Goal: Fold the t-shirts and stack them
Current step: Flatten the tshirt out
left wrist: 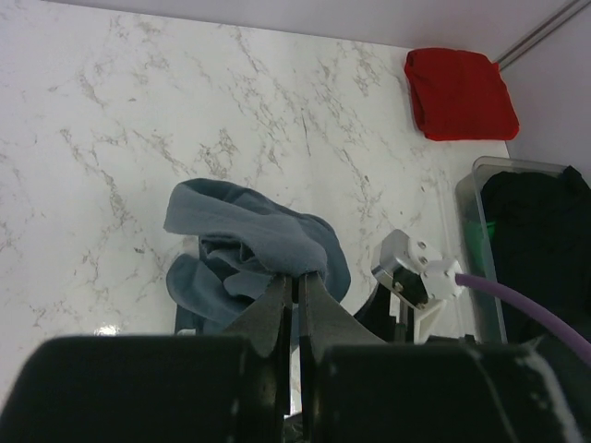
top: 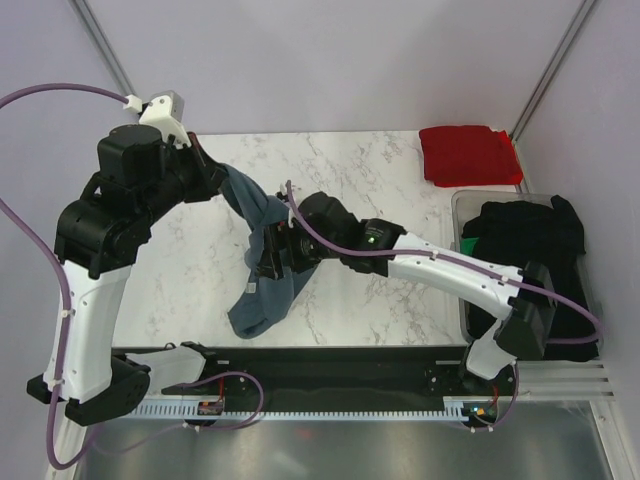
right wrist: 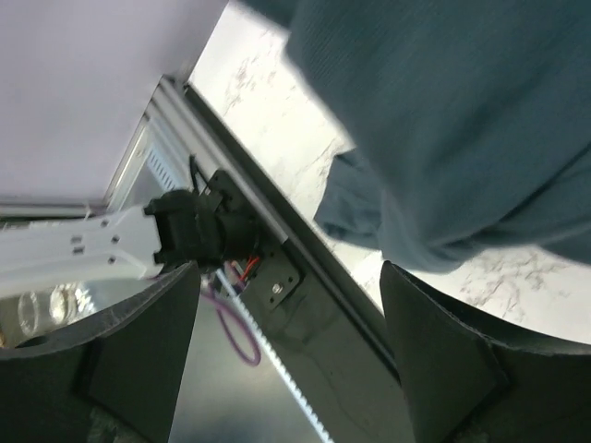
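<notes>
Shirt [top: 258, 300], slate blue-grey: hangs bunched and rope-like from the left gripper [top: 218, 183], long axis slanting from far left down to near right, lower end seemingly resting on the marble table [top: 380, 170] just short of the front rail [top: 350, 362]. Left jaws: pressed together on a thin fold at the top of the cloth, plain in the left wrist view. Right gripper [top: 272, 258]: sits close against the middle of the hanging cloth, clearly the nearer arm to the free part. Spread wide, holding nothing, cloth lying beyond and above the fingers [right wrist: 434, 360] rather than between them. Likely calls for a push up into the drape before closing, to catch a hem or sleeve. Fine-knit cotton, limp and crumpled, no stiff edge to aim at. Red shirt [top: 468, 155]: folded flat into a neat square at the far right corner. Black shirts [top: 525, 235]: heaped loosely in the clear bin [top: 460, 215] at right, well apart from both grippers.
</notes>
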### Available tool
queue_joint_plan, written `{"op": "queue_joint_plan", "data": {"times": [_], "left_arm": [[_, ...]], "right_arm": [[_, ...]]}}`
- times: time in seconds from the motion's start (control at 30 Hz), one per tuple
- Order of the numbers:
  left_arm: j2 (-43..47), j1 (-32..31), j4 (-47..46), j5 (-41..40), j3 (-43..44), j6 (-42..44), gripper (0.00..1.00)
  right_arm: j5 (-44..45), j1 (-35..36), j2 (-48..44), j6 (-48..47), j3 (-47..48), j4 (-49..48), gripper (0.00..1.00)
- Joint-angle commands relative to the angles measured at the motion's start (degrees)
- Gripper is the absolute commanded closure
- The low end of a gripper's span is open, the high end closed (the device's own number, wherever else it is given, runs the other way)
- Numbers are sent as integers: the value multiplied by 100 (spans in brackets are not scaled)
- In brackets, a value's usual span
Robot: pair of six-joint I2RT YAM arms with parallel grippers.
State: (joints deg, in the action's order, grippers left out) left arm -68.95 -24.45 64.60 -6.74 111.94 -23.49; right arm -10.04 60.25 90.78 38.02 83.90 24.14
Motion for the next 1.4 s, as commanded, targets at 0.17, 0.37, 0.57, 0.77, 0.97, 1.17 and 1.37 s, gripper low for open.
{"op": "queue_joint_plan", "data": {"times": [0.17,0.37,0.57,0.77,0.97,1.17,1.37], "left_arm": [[154,28,-290,68,188,274,98],[127,28,-264,33,223,345,98],[75,28,-255,-46,425,380,98],[13,28,-158,-64,557,424,98],[4,19,-132,-73,618,406,98],[-66,19,-97,-29,759,362,98],[-66,28,-53,6,803,336,98]], "right_arm": [[871,-101,660,-313,812,37,19],[1320,205,590,-646,576,416,18],[1409,532,677,-796,-22,179,18],[1127,619,704,-849,-769,-506,18],[1022,699,660,-823,-1542,-1408,18],[407,708,835,-603,-2430,-3148,18],[442,664,1318,-410,-2703,-4442,18]]}}
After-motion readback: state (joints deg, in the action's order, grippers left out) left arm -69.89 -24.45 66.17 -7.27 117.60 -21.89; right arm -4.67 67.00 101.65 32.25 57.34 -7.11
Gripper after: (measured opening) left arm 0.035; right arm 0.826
